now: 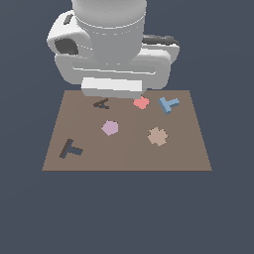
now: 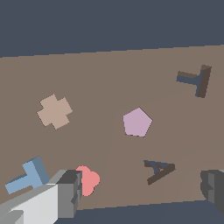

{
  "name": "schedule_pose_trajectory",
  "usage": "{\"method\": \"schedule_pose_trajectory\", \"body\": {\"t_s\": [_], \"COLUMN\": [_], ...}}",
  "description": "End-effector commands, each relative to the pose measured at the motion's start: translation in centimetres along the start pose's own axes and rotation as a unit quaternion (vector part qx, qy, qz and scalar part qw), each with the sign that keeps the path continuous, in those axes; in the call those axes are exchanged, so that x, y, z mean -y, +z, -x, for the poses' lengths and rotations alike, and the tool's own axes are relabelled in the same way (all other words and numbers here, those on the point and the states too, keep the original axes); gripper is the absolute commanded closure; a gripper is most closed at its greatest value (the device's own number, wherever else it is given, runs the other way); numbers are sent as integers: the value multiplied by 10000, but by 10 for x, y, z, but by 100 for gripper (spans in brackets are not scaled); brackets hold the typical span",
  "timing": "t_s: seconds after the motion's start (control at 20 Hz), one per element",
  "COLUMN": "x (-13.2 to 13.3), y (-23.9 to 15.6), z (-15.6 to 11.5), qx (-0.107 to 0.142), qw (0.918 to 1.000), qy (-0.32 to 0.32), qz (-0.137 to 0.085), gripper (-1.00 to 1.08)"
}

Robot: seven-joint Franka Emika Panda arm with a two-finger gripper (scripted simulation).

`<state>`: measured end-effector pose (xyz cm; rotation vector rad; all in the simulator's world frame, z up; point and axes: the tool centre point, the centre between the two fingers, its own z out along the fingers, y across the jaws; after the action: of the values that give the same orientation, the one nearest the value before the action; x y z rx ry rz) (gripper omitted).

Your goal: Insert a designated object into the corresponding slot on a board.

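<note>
- Spread wide, the gripper (image 2: 140,192) is showing two dark fingertips (image 2: 70,192) far apart in the wrist view, with nothing lying between them and nothing held.
- One fingertip is sitting just beside the pink-red piece (image 2: 89,179); whether it is touching it cannot be told.
- Between the fingertips, the dark A-shaped cut-out (image 2: 158,170) is showing in the brown board (image 1: 124,154).
- In the exterior view, the arm's white body (image 1: 111,49) is hanging over the board's far edge, hiding the gripper itself.
- Resting flat on the board near its far corner at the exterior view's right is the light-blue T-shaped block (image 1: 168,104), just beside the pink-red piece and apart from the gripper.
- Lying well apart from the block, the dark T-shaped slot (image 1: 71,149) is sitting near the board's near corner at the exterior view's left.
- Between them, a lilac pentagon (image 1: 109,128) and a tan cross-shaped piece (image 1: 158,136) are lying on the board.
</note>
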<state>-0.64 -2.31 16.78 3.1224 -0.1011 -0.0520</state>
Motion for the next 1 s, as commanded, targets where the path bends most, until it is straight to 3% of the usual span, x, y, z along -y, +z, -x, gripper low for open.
{"method": "schedule_pose_trajectory", "body": {"t_s": [0.0, 0.45, 0.95], "x": [0, 30, 121], "y": [0, 18, 78], "z": [0, 8, 46], "qx": [0, -29, -121], "qw": [10000, 9995, 9908], "qy": [0, -322, -1348], "qz": [0, -13, -56], "gripper": [-92, -92, -92]}}
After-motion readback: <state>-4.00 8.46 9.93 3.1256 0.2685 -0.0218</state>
